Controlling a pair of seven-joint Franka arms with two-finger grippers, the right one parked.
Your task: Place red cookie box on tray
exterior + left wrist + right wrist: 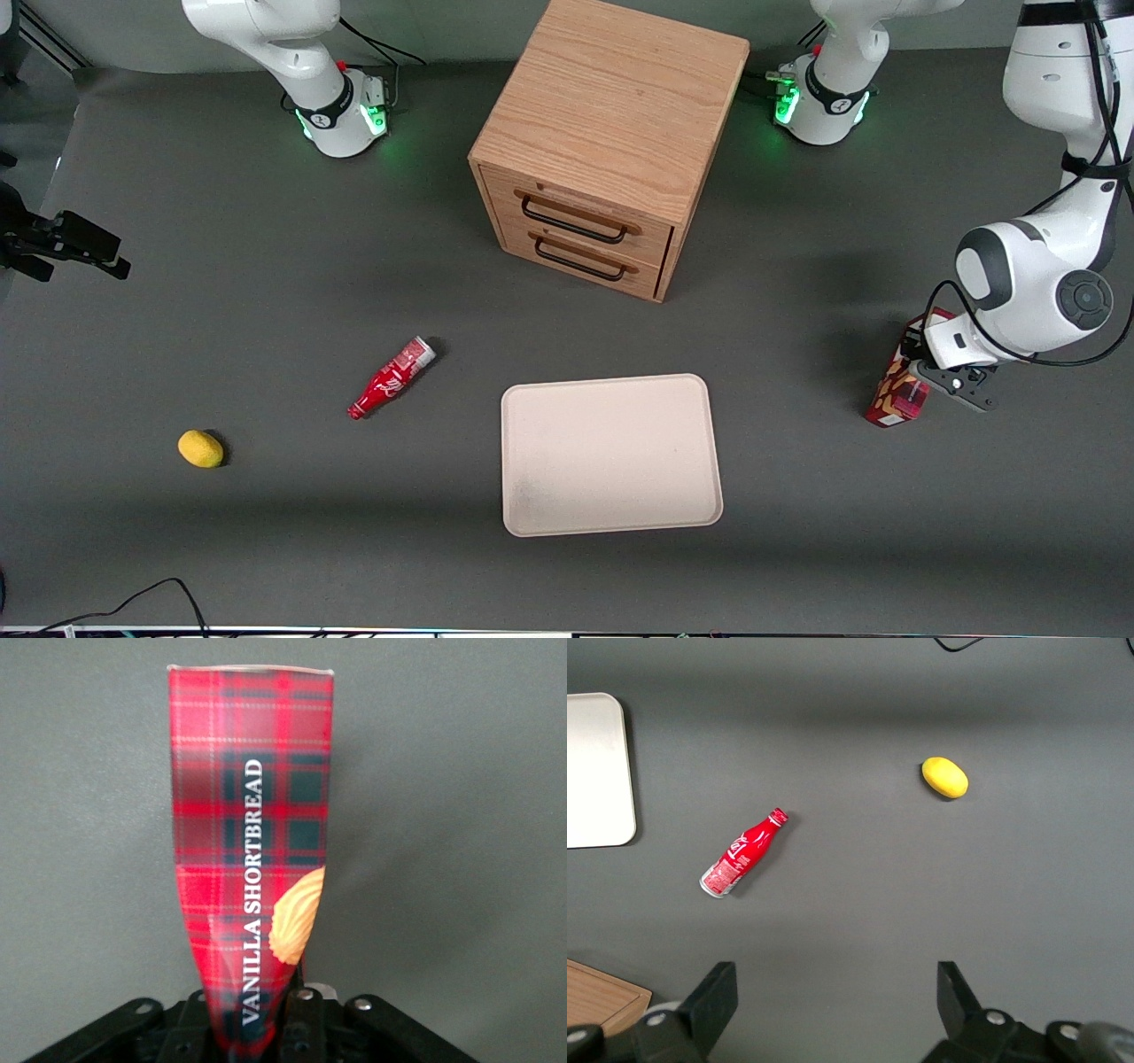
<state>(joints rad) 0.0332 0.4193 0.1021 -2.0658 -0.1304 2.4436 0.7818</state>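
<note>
The red cookie box (pixel 897 396), in red tartan with a pictured cookie, is toward the working arm's end of the table, its long narrow side down, well apart from the tray. My left gripper (pixel 920 372) is shut on its upper part. In the left wrist view the red cookie box (pixel 252 833) reaches from between the black fingers (pixel 306 1023) of my gripper (pixel 252 1032) level, with the grey table behind it. I cannot tell whether its lower side touches the table. The beige tray (pixel 611 383) lies flat with nothing on it, nearer the front camera than the cabinet, and an edge of the tray (pixel 594 771) shows in the right wrist view.
A wooden two-drawer cabinet (pixel 602 133) stands farther from the front camera than the tray. A small red bottle (pixel 391 378) (pixel 742 853) lies on its side beside the tray, toward the parked arm's end. A yellow lemon (pixel 200 448) (pixel 945 777) lies farther out that way.
</note>
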